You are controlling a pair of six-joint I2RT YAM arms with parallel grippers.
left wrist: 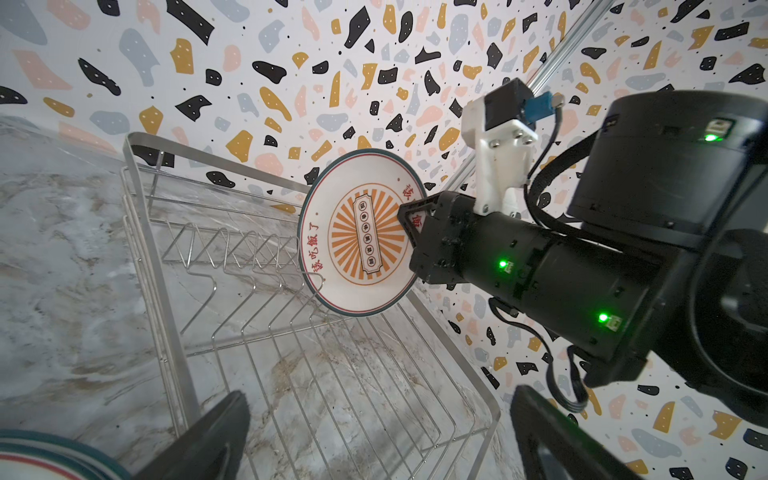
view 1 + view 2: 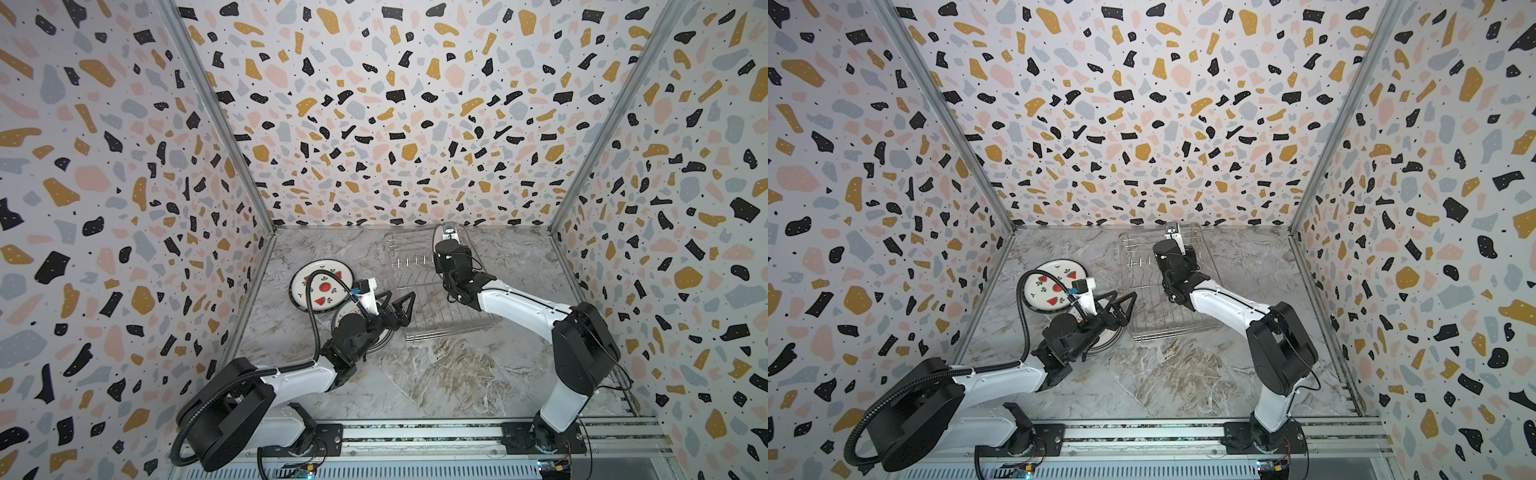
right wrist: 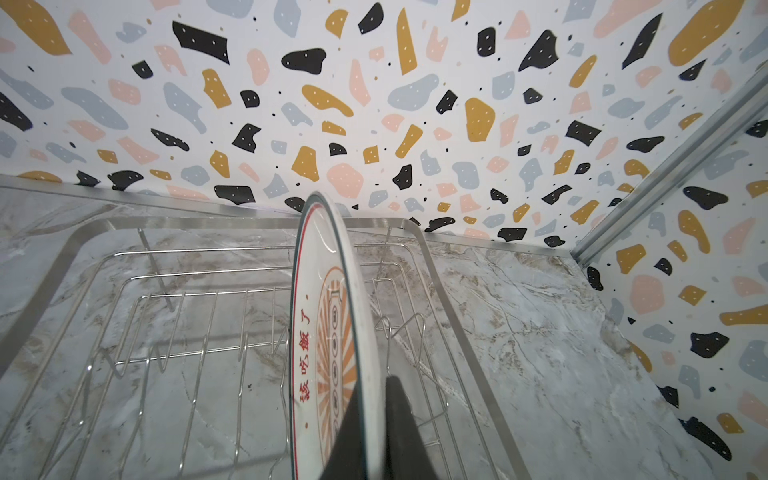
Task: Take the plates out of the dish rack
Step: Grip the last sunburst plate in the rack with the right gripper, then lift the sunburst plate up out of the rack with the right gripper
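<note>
LAST 1 IN THE RACK: The right hand [image 1: 409, 222] is clamped on the rim of a sunburst plate [image 1: 361, 241], 1 finger on the printed face and 1 behind. The plate stands on edge at the far end of the dish rack [image 2: 440, 313], lower rim down among the wire prongs; whether it rests on them or hangs just clear can't be told. No other plate shows in the rack. The left hand [image 2: 397, 305] hovers w/ jaws spread wide and nothing in them, just left of the rack's near end, over a stack of plates [image 1: 41, 459] on the tabletop [image 2: 436, 374]. The watermelon plate [image 2: 322, 284] lies flat beside that stack, farther left. The sunburst plate looks stiff, glazed and prob slippery, light enough for 1 hand but apt to chip vs the wires, so a firm pinch across the rim, as here, seems the right hold
</note>
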